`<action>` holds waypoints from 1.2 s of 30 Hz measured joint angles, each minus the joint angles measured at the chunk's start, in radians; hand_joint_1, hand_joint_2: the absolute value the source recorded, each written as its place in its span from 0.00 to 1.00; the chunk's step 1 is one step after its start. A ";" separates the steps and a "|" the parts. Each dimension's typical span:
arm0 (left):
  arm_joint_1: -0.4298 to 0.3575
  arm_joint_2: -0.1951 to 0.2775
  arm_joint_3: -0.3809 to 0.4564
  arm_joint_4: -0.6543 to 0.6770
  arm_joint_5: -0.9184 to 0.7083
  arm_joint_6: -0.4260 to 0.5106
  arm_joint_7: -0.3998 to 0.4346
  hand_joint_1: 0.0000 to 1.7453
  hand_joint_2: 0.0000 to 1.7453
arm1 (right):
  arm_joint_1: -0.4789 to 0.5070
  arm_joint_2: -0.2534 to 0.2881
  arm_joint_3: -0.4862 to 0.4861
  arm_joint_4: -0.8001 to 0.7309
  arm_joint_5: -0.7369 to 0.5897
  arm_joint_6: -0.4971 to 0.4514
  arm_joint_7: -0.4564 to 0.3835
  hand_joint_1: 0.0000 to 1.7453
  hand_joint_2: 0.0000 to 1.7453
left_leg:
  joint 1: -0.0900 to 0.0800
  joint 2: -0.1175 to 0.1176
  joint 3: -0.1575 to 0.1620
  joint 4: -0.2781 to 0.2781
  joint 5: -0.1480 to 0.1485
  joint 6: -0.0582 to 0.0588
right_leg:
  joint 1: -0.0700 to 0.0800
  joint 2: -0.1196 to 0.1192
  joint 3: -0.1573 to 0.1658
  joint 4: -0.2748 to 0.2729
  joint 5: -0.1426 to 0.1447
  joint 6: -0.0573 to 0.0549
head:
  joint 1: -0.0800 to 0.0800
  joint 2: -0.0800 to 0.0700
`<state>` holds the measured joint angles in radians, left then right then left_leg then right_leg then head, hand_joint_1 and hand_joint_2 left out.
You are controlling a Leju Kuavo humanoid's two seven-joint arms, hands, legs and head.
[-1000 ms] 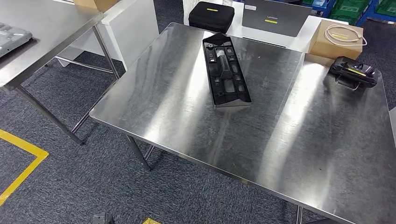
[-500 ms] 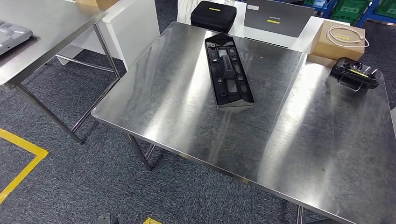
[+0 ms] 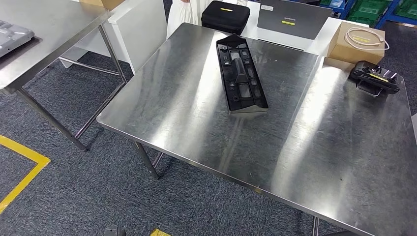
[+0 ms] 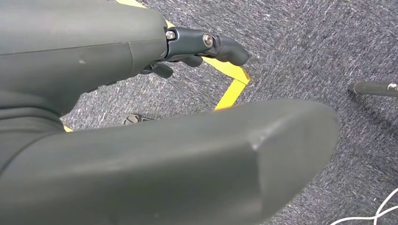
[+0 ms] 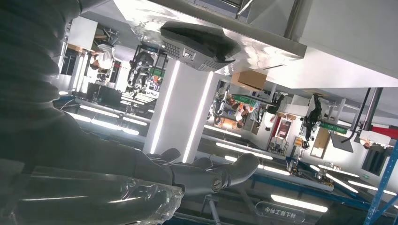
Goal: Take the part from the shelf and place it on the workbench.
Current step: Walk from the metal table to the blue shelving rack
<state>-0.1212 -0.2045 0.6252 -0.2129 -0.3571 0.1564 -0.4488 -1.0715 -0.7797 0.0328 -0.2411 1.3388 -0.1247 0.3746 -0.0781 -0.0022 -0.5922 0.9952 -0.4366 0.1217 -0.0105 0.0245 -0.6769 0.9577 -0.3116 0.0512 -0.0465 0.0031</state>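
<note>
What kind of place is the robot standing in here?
Probably a factory or workshop floor: a stainless steel workbench carrying a long black moulded plastic part, yellow floor marking tape on grey carpet, and green storage crates behind.

Black part [image 3: 241,74] flat on steel workbench [image 3: 196,113]

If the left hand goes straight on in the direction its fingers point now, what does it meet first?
Probably the grey carpet floor. In the left wrist view, the left hand holds nothing and its dark fingers point toward the carpet near the yellow floor tape, with nothing between. Depth is unclear, so this is a guess.
</note>
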 joint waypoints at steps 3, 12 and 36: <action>0.000 0.000 0.000 0.000 0.000 0.000 0.000 0.00 0.00 | 0.000 0.000 0.000 0.000 0.002 0.000 -0.002 0.00 0.00 | 0.000 0.000 0.000 0.000 0.000 0.000 | 0.000 0.000 0.000 0.000 0.000 0.000 | 0.000 0.000; 0.000 0.000 0.000 0.000 -0.001 -0.001 0.004 0.00 0.00 | 0.004 -0.006 0.000 0.000 0.007 -0.005 -0.009 0.00 0.00 | 0.000 -0.001 0.000 0.000 0.000 0.000 | 0.000 0.000 0.000 0.000 0.000 0.000 | 0.000 0.000; 0.000 0.000 0.000 0.000 -0.001 -0.001 0.004 0.00 0.00 | 0.021 -0.007 0.000 0.000 0.011 -0.010 -0.012 0.00 0.00 | 0.000 -0.001 0.000 0.000 0.000 0.000 | 0.000 0.000 0.000 0.000 0.000 0.000 | 0.000 0.000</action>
<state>-0.1210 -0.2049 0.6249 -0.2125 -0.3582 0.1553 -0.4444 -1.0500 -0.7866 0.0324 -0.2411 1.3500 -0.1343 0.3628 -0.0781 -0.0027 -0.5923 0.9951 -0.4367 0.1219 -0.0105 0.0242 -0.6770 0.9577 -0.3117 0.0512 -0.0465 0.0030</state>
